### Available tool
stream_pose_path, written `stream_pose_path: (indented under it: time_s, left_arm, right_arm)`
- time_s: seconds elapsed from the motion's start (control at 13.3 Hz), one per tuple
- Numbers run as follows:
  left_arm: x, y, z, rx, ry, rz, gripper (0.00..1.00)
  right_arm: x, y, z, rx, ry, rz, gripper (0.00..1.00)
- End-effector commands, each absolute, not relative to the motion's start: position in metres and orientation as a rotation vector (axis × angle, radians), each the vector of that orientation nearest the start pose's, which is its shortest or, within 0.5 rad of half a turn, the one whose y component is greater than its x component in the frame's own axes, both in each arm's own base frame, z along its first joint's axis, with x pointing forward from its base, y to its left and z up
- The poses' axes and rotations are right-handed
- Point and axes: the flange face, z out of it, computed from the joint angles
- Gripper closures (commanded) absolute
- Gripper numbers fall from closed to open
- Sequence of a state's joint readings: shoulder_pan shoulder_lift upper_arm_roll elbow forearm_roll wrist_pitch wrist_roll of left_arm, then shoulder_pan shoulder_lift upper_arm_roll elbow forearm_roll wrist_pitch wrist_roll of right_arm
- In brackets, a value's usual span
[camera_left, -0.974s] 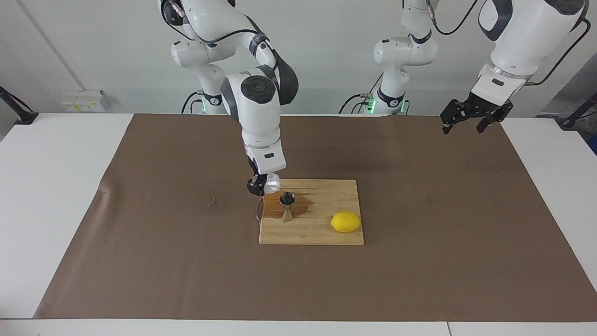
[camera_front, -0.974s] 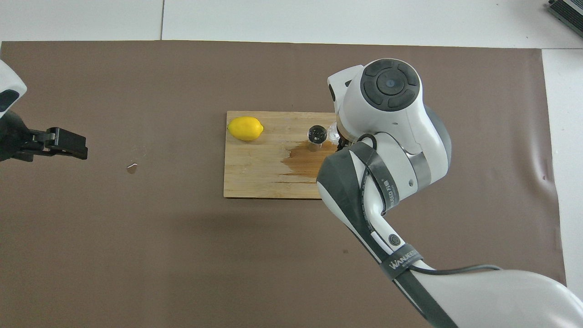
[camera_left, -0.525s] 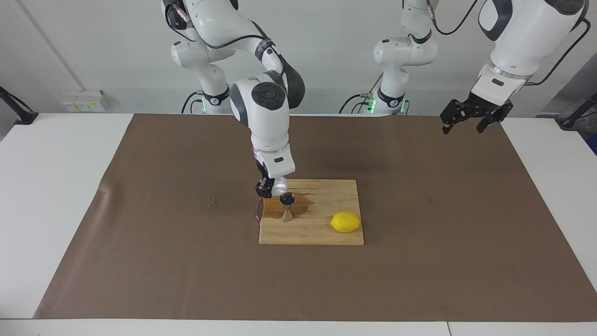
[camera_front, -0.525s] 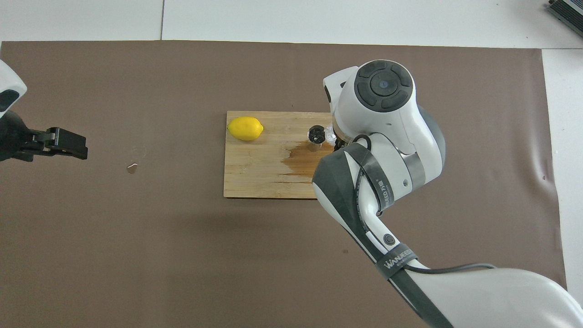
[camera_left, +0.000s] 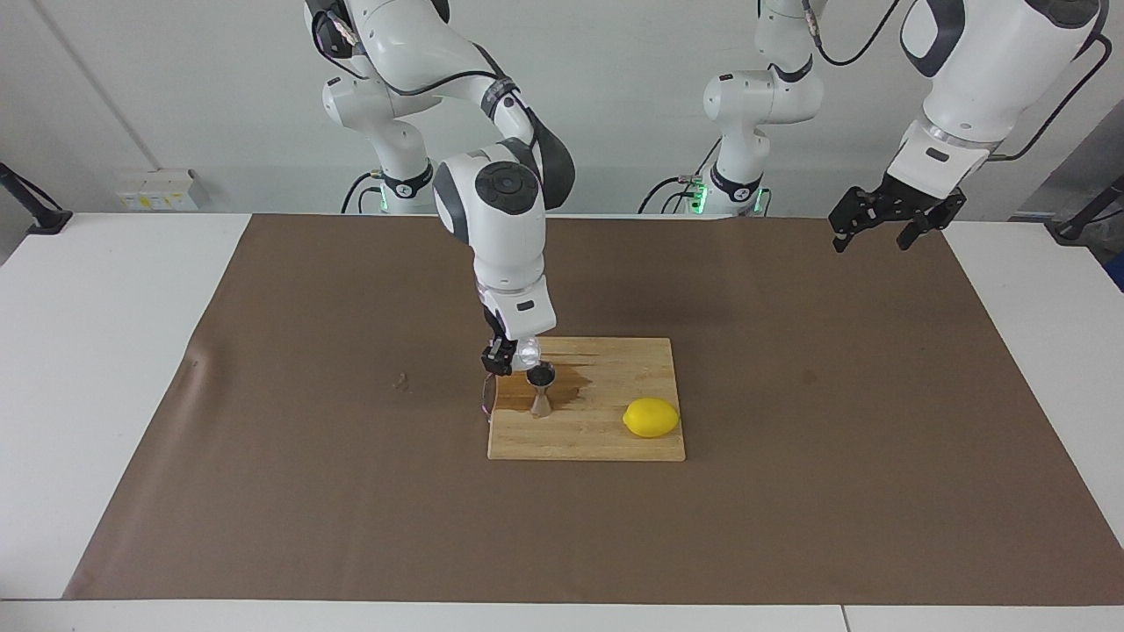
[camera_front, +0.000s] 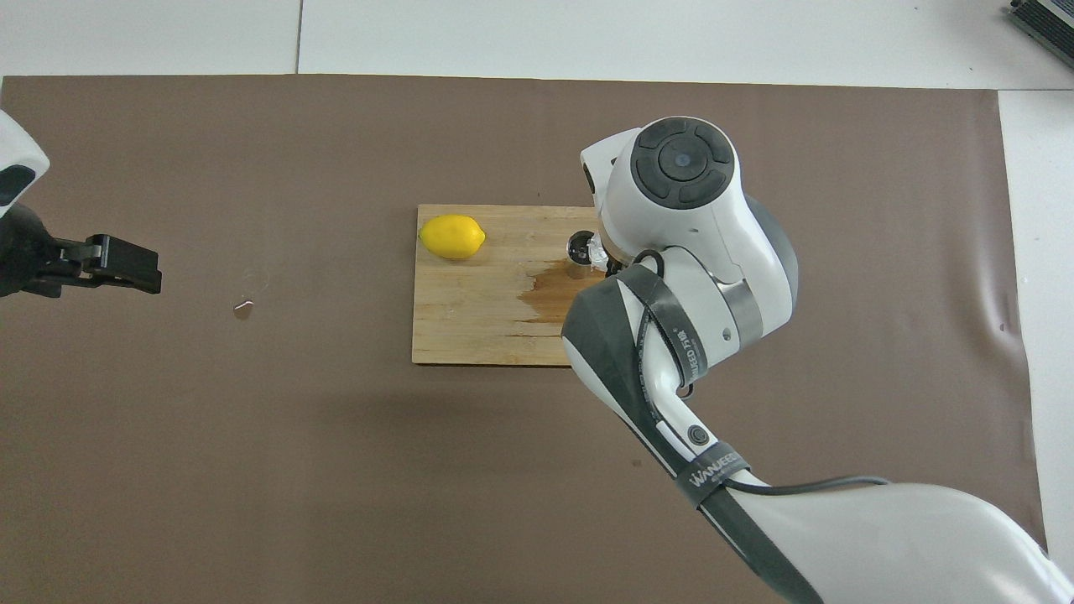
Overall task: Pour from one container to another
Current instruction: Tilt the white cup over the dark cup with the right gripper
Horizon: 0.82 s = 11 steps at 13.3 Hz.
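A: Right pincer [camera_left: 514, 355]?
B: Pinching the cup [camera_left: 528, 353], tipped so its mouth sits at the jigger's [camera_left: 540, 390] rim, up at about 10 o'clock from the jigger in the facing view. Looks like the pour is on.

A: Why so close to the rim?
B: The jigger's mouth is small, so I'd guess a low lip keeps the stream in. There's already a dark wet patch [camera_left: 571, 384] on the cutting board [camera_left: 606, 443] around the jigger, so missing is a real risk.

A: Where's the jigger?
B: Upright on the board, at the end toward the right arm. Lemon [camera_left: 651, 417] sits at the other end, about 4 o'clock from it, well apart.

A: Arm pose?
B: Right arm reaches out over the mat [camera_left: 263, 491] on the tabletop [camera_left: 79, 351], forearm dropping steeply, wrist rolled to tilt the cup. From overhead its bulk hides most of the cup.

A: Left?
B: Left pincer [camera_left: 882, 224] spread, nothing in it, waiting up in the air over its own end of the mat.
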<state>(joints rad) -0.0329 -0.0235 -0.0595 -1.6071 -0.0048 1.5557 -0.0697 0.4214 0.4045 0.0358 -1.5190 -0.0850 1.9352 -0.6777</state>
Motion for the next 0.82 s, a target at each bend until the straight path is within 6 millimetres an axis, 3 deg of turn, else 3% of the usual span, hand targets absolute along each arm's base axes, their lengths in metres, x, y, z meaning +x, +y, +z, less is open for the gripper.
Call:
stream_pose_path:
  time_s: [0.0, 0.75]
  left_arm:
    - [0.5345, -0.0481, 0.6197, -3.125, 0.038, 0.053, 0.00]
    - [0.5345, -0.0481, 0.6197, -3.125, 0.036, 0.053, 0.00]
  right_arm:
    - [0.6180, 0.2938, 0.4323, -2.714, -1.762, -0.024, 0.56]
    - [0.6234, 0.2958, 0.4351, -2.707, -1.743, -0.107, 0.56]
